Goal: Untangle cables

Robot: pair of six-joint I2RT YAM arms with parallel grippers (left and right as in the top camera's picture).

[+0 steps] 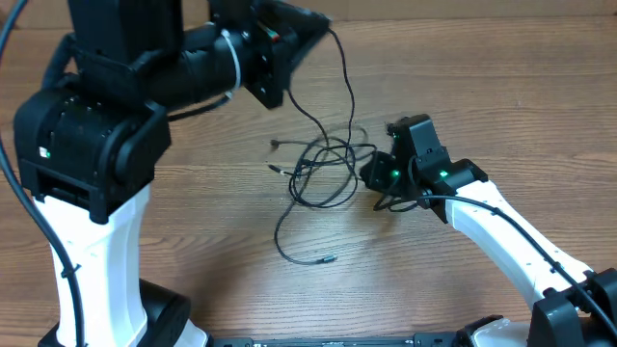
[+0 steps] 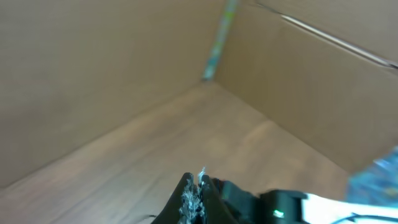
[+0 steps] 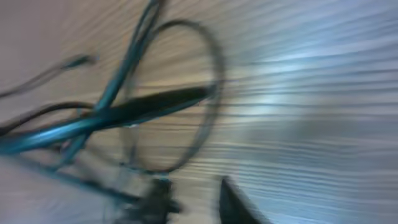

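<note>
Starting at the left: logged the left gripper (image 1: pixel 323 27), held high at the far side of the table (image 1: pixel 222 231) on its bulky black arm. Found its fingers (image 2: pixel 189 199) pressed together in the left wrist view, above bare wood and facing brown cardboard walls (image 2: pixel 93 62). Traced one strand of the cables (image 1: pixel 323 159) running from the tangle up to that closed tip; entered as pinching that strand. Located the main tangle at mid-table, right of the left arm's white base: several loose black loops, overlapping. Counted two small plug ends (image 1: pixel 275 145) poking out at the tangle's left side, and a third plug end (image 1: pixel 329 257) on a long loop trailing toward the near side. Placed the right gripper (image 1: pixel 381 175) low at the tangle's right edge, touching or just beside the outermost loops; could not tell which. Read its fingertips (image 3: pixel 236 199) as spread in the blurred right wrist view, with bare wood between them and loops lying just beyond.
</note>
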